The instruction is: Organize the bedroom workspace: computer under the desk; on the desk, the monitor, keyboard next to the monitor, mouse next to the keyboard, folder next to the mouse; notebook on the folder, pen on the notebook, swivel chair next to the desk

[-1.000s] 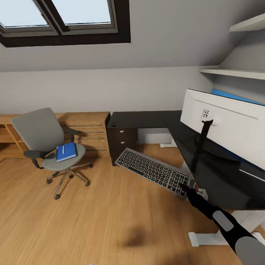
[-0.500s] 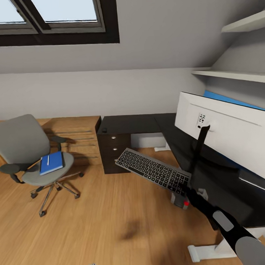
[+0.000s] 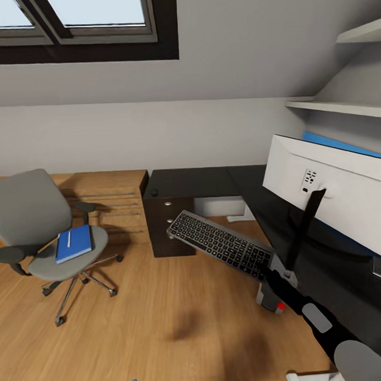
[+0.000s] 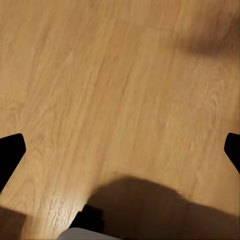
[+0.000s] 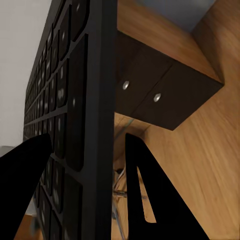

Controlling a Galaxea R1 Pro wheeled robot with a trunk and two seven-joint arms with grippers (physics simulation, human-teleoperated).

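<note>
My right gripper (image 3: pixel 266 272) is shut on one end of the grey keyboard (image 3: pixel 222 244), which hangs tilted above the wooden floor beside the black desk (image 3: pixel 201 182). In the right wrist view the keyboard (image 5: pixel 75 125) stands edge-on between the fingers (image 5: pixel 145 195). The white monitor (image 3: pixel 333 188) stands on the desk with its back to me. A small dark mouse (image 3: pixel 154 192) lies at the desk's left corner. The grey swivel chair (image 3: pixel 26 212) stands at the left, carrying a blue notebook (image 3: pixel 74 244) with a pen (image 3: pixel 69 239) on it. My left gripper (image 4: pixel 120 150) is open over bare floor.
A grey box with a red spot (image 3: pixel 271 300) sits on the floor under the desk edge. A wooden dresser (image 3: pixel 111 196) stands against the wall between chair and desk. Shelves (image 3: pixel 341 105) hang above the monitor. Black desk drawers (image 3: pixel 167 219) sit behind the keyboard.
The camera has swung, shifting the whole room in the picture. The keyboard stays held in my right gripper, close to the desk edge.
</note>
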